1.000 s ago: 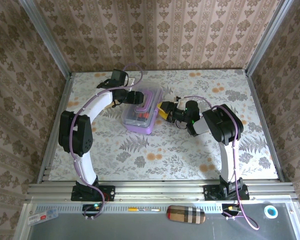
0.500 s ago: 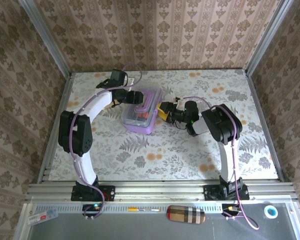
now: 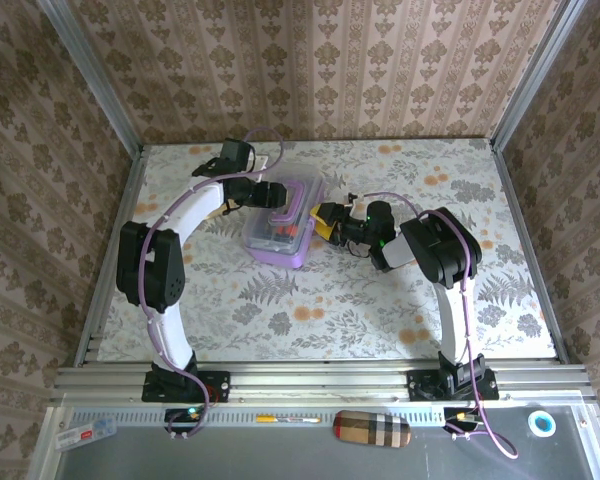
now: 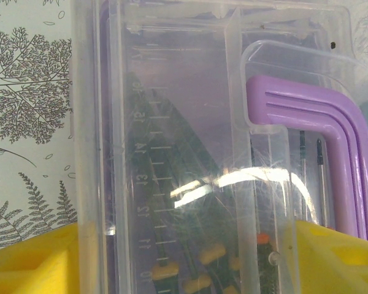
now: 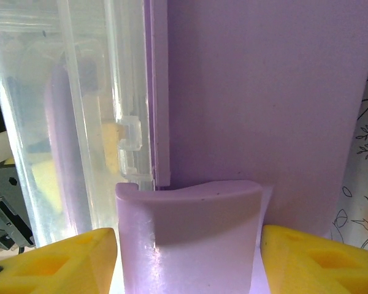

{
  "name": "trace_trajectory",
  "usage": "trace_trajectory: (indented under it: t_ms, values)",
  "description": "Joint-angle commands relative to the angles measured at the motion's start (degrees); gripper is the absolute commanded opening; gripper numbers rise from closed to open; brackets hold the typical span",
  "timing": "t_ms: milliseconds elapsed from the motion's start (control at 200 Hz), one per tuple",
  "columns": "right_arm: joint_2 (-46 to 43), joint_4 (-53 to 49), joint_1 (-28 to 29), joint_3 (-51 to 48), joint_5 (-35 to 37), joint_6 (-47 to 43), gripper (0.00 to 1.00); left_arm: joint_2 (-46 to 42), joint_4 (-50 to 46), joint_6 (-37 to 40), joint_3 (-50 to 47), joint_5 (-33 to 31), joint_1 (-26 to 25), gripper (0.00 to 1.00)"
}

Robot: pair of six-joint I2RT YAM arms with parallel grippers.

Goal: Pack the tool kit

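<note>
Two arms meet at the tool kit box [image 3: 280, 228], which sits on the table [image 3: 400, 330] left of centre, nearer the far edge than the near one.

Top view: lid is down. The left gripper [image 3: 270, 196] is over the box's far end, on the lid. The right gripper [image 3: 326, 218] is at the box's right side wall.

Left wrist view: clear lid [image 4: 172, 92] w/ purple handle [image 4: 319, 135] on its right. The yellow fingers [image 4: 30, 260] stand wide apart, one at the lid's left edge, the other over the lid by the handle. Can't tell if they squeeze what's btwn them or just straddle it. Screwdrivers [image 4: 264, 245] w/ orange and yellow collars show thru the plastic, inside the box.

Right wrist view: purple latch [image 5: 190, 233] sits btwn the yellow fingertips [image 5: 55, 260], which lie close at both its sides, still closing on it. Above it, the purple base wall [image 5: 251, 79] meets the clear lid's edge.
</note>
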Motion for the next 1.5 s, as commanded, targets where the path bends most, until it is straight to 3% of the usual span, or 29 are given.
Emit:
trace_trajectory:
  t_ms: [0,1035,1495]
  values:
    - [0.51,2.95,0.46,1.22,-1.58,0.97,0.64,8.87,-11.18,-3.26,-6.28,0.2,-0.2,0.29]
    - [-5.26,-1.32,-1.08,-1.55,-0.42,-1.95,0.55,8.78,-11.69,-2.84,-6.1,-1.21,-0.62,0.29]
    - [-6.64,-3.33,-1.35,-1.43,-0.84,-3.08,0.56,8.66,-11.82,-2.73,-6.01,-1.3,-0.72,0.29]
